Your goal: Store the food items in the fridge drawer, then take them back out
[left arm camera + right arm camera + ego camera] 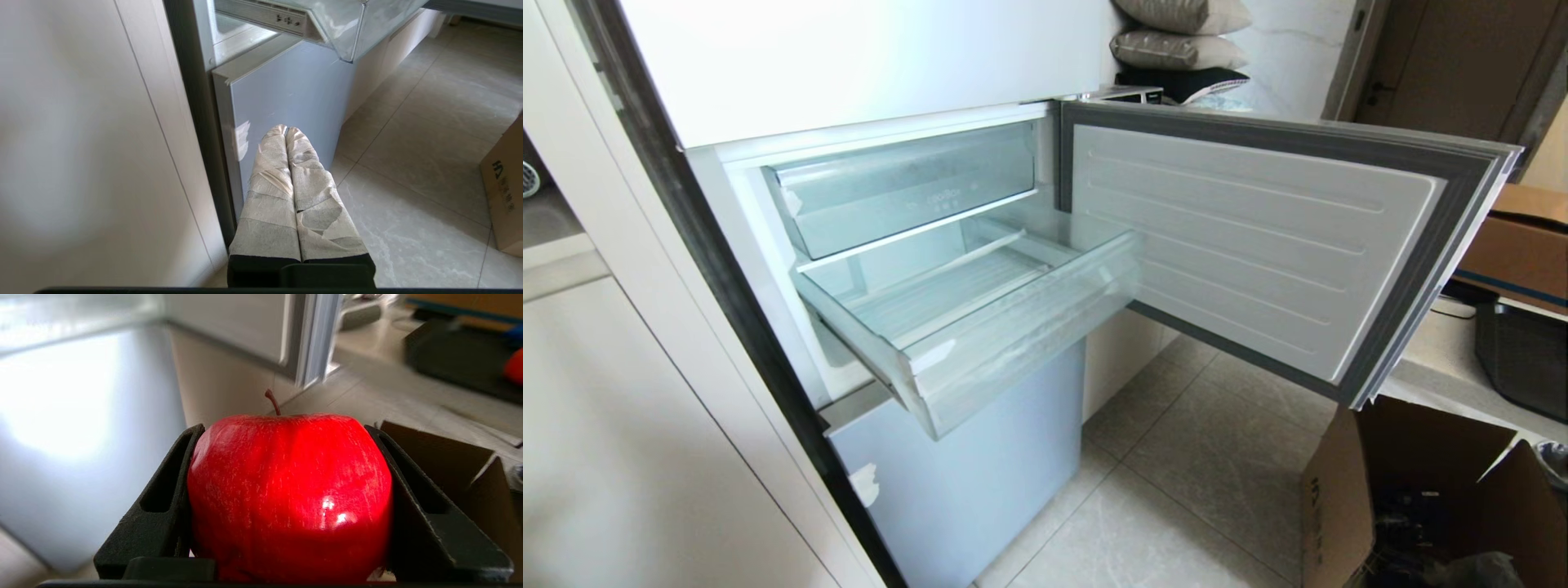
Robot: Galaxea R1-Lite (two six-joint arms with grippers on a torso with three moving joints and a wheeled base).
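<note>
Sitting snug between the two black fingers point(163, 498) of the right gripper point(288, 428) is a big red apple point(290, 498). It is bright and shiny, with tiny pale streaks down its skin, two small white spots of light near the bottom, and a short dark stem poking up from the top. Both fingers press against its sides, so the apple is held tight. Neither arm shows in the head view. The fridge drawer point(1021, 327) is pulled out of the fridge. It is wide and shallow, made of clear, cloudy plastic with ridges along its floor and bits of white tape on its front edge. Nothing can be seen inside it. Above it sits a clear bin point(907, 188) with faint letters on its face, and the fridge door point(1258, 237) swings wide open to the right. The left gripper point(286, 130) is held well above the floor beside the fridge, its taped fingers point(269, 192) pressed together and holding nothing.
</note>
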